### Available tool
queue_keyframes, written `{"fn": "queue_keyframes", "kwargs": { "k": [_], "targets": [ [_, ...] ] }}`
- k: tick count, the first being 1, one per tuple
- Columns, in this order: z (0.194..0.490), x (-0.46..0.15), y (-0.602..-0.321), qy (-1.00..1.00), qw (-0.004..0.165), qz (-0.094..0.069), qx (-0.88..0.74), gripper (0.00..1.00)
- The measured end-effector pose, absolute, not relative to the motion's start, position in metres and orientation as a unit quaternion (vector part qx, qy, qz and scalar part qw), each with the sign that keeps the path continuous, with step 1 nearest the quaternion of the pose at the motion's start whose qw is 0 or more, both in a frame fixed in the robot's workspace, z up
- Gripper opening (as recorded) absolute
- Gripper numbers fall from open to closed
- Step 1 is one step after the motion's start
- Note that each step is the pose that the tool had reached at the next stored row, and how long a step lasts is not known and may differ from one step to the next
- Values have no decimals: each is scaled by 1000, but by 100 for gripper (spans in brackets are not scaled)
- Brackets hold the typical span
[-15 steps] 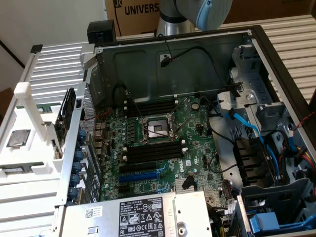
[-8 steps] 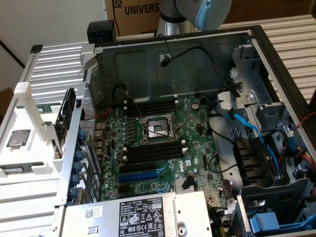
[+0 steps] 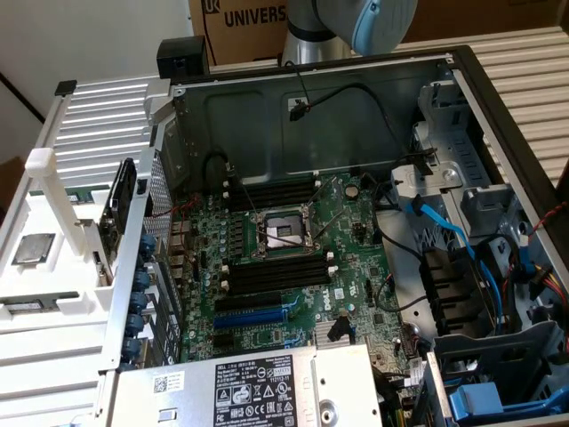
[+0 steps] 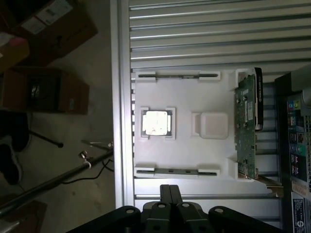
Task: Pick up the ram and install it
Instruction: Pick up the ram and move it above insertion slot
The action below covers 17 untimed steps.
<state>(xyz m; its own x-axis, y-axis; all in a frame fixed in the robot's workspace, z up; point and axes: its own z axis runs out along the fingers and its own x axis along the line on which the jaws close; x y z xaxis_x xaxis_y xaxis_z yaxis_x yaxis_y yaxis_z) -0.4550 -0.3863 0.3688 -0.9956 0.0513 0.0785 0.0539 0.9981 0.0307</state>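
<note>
Two downward views, white tray [image 4: 184, 150] in both

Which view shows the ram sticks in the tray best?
The wrist view: it faces the white tray squarely, showing both ram sticks full length. The exterior view has the tray at its left, sticks thin and partly hidden.

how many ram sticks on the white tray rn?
2. One ram stick lies in the white tray's slot nearest the claw; the other ram stick lies along the opposite edge, beyond the processor. None seems hidden.
</note>
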Motion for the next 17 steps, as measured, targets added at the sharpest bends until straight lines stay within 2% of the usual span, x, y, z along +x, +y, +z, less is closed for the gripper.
{"fn": "queue_keyframes", "kwargs": {
  "k": [8, 11, 14, 17],
  "targets": [
    [369, -458, -386, -999, 37, -16, -26, 10],
    [369, -464, -387, -999, 28, -17, -26, 10],
    [368, -466, -387, -999, 13, -17, -25, 10],
    [363, -466, -387, -1000, 10, -17, -24, 10]
  ]
}}
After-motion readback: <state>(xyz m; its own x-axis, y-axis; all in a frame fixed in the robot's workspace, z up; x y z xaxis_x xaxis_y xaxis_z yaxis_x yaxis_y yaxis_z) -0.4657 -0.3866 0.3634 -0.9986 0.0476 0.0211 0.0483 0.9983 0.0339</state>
